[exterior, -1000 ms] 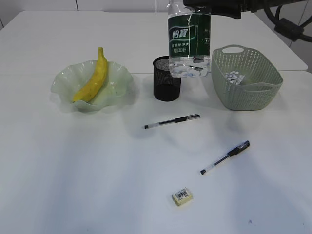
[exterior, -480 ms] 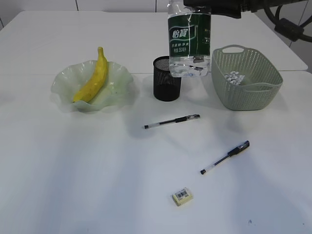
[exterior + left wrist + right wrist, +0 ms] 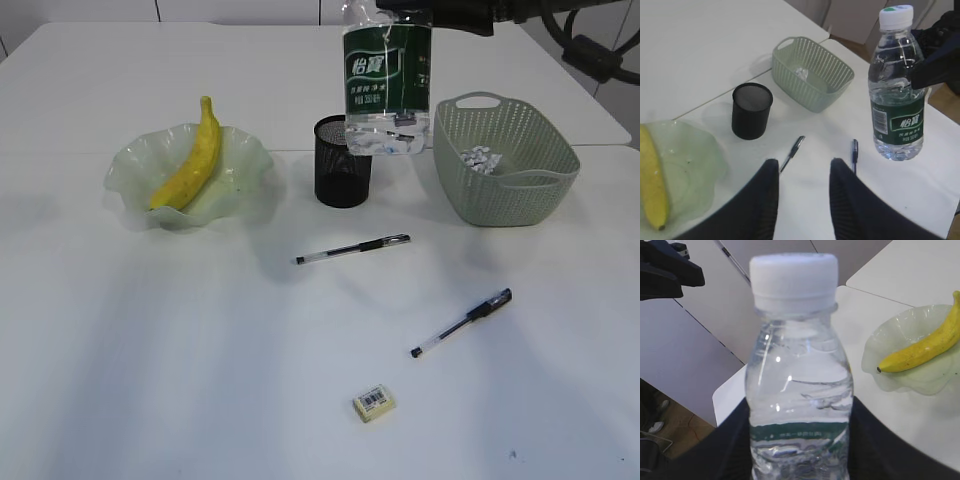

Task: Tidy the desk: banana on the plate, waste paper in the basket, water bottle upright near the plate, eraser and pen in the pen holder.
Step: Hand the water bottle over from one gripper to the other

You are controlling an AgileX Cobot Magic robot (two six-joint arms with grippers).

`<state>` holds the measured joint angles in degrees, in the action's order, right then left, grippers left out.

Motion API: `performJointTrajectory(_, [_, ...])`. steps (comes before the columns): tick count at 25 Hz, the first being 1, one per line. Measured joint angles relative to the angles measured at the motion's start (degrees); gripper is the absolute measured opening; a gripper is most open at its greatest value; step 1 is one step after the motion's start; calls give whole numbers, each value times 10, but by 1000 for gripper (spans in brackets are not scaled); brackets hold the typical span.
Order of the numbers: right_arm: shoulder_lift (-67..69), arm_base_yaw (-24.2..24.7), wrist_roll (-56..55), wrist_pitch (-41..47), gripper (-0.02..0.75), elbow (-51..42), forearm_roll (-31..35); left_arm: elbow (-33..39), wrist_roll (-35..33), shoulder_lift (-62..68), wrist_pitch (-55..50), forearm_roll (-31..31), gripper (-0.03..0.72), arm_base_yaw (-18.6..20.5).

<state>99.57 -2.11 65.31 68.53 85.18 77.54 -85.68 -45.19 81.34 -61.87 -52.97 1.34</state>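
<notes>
My right gripper (image 3: pixel 800 445) is shut on the water bottle (image 3: pixel 388 90), holding it upright in the air above the pen holder (image 3: pixel 342 165) and the basket (image 3: pixel 505 165). The banana (image 3: pixel 190 155) lies on the plate (image 3: pixel 125 170) at the left. The waste paper (image 3: pixel 479 158) sits inside the basket. Two pens (image 3: pixel 352 249) (image 3: pixel 462 323) and the eraser (image 3: pixel 374 403) lie on the desk (image 3: pixel 150 350) in front. My left gripper (image 3: pixel 804 165) hovers open and empty over the desk, near the plate (image 3: pixel 690 155).
The desk's far edge runs behind the basket, with dark arm cabling (image 3: pixel 590 50) at the top right. A seam crosses the desk behind the plate and holder.
The bottle has stayed at about the same height in my right gripper. Everything else lies as before.
</notes>
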Motion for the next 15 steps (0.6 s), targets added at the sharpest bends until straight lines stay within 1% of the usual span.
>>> performJointTrajectory(6, [0, 0, 0, 0, 358, 0, 0, 81, -142, 0, -30, -150, 240, 47])
performJointTrajectory(8, [0, 0, 0, 0, 358, 0, 1, 111, -192, 0, -53, -201, 240, 57])
performJointTrajectory(10, [0, 0, 0, 0, 358, 0, 1, 138, -232, 0, -64, -238, 240, 64])
performJointTrajectory(11, [0, -1, 0, 0, 358, 0, 1, 150, -250, 0, -65, -252, 240, 65])
performJointTrajectory(15, [0, -1, 1, 0, 358, 0, 1, 183, -297, 0, -66, -268, 240, 65])
